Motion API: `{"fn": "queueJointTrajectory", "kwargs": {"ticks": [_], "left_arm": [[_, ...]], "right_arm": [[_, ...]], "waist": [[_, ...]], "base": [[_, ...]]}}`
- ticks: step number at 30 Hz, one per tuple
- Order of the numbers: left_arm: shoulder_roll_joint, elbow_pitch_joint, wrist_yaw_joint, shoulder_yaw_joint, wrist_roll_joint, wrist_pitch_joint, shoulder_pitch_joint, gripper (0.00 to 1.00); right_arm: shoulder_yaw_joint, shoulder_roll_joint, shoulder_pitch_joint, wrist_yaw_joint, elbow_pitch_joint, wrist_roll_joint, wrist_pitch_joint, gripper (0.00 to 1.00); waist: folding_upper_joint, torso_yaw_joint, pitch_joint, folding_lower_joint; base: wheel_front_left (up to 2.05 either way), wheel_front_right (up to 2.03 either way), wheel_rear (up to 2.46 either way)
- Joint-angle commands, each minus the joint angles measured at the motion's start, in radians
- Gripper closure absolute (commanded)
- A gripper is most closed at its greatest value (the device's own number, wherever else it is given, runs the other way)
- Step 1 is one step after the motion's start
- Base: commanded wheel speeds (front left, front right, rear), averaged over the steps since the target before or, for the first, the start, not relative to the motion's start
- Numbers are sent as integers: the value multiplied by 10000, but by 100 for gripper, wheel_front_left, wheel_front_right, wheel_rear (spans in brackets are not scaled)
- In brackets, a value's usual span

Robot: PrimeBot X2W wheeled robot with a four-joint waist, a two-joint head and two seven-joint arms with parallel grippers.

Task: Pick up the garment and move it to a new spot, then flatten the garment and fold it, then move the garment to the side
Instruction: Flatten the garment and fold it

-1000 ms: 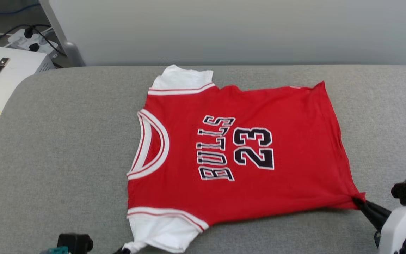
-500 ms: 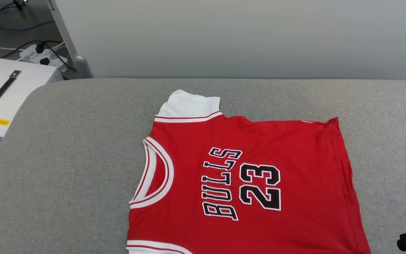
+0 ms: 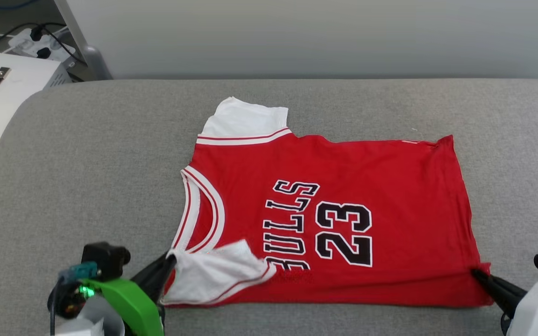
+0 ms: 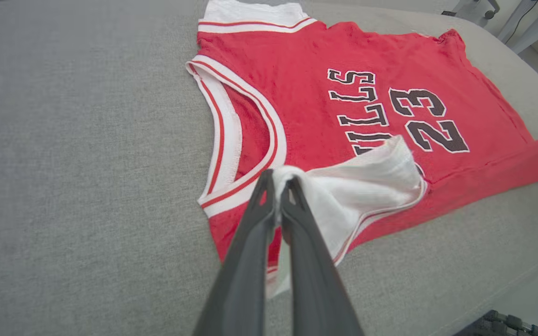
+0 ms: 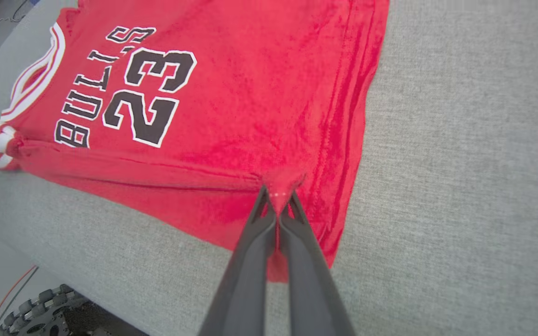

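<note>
On the grey padded surface [image 3: 87, 158], the left gripper [image 4: 277, 183] pinches the garment [image 3: 367, 163] by its folded-over white sleeve [image 3: 213, 276]; the right gripper [image 5: 277, 199] pinches its near hem corner.

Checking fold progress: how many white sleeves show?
2: the far sleeve lies flat; the near sleeve, pinched by the left gripper, is folded over the garment's lettering.

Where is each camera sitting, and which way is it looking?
Head view: from the head, down onto the garment; left gripper lower left, right gripper lower right.
Left wrist view: from that wrist, along its fingers pinching the white sleeve.
Right wrist view: from that wrist, along its fingers pinching the hem corner.
All share the lettering.
</note>
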Motion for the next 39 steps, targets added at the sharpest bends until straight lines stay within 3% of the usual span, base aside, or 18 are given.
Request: {"fn": "queueJointTrajectory", "kwargs": {"ticks": [1, 9, 14, 21, 27, 28, 29, 30, 31, 39], "left_arm": [[-131, 201, -167, 85, 166, 81, -488, 100], [-828, 1941, -864, 182, 506, 541, -2369, 100], [-1399, 3475, -1267, 212, 630, 300, -3050, 100], [-2353, 5347, -1963, -175, 724, 84, -3340, 100], [-2823, 6521, -2275, -423, 751, -173, -3322, 100], [-2864, 6627, -2304, -397, 717, -259, -3313, 100], [-2894, 6736, -2332, -365, 688, -353, -3308, 76], [-2889, 6797, -2348, -365, 709, -411, -3320, 42], [-2866, 6837, -2355, -351, 761, -494, -3354, 0], [-2013, 6034, -2278, -72, 1007, -505, -3866, 0]], "right_arm": [[-148, 89, -317, -7, -63, -82, 99, 100], [-459, 499, -1583, -7, 233, -392, 621, 100], [-405, 775, -2325, -7, 795, -530, 607, 100], [11, 1027, -2821, -7, 1698, -796, 400, 100], [255, 1184, -2909, -7, 2166, -734, 14, 100], [264, 1213, -2909, -7, 2201, -720, -71, 87], [273, 1230, -2900, -7, 2226, -716, -172, 59], [269, 1223, -2886, -7, 2220, -744, -275, 0], [221, 1215, -2848, -7, 2199, -777, -439, 0], [-273, 1145, -2124, -7, 1561, -1039, -1202, 0]], "waist": [[0, -99, 334, 1], [0, -296, 1352, 1], [0, -303, 1908, 1], [0, -229, 2248, 1], [0, -187, 2047, 1], [0, -183, 1981, 1], [0, -169, 1883, 1], [0, -153, 1812, 1], [0, -115, 1709, 1], [0, 162, 989, 1]], "base": [[0, 0, 0], [0, 0, 0], [0, 0, 0], [0, 0, 0], [0, 0, 0], [0, 0, 0], [0, 0, 0], [0, 0, 0], [0, 0, 0], [0, 0, 0]]}}
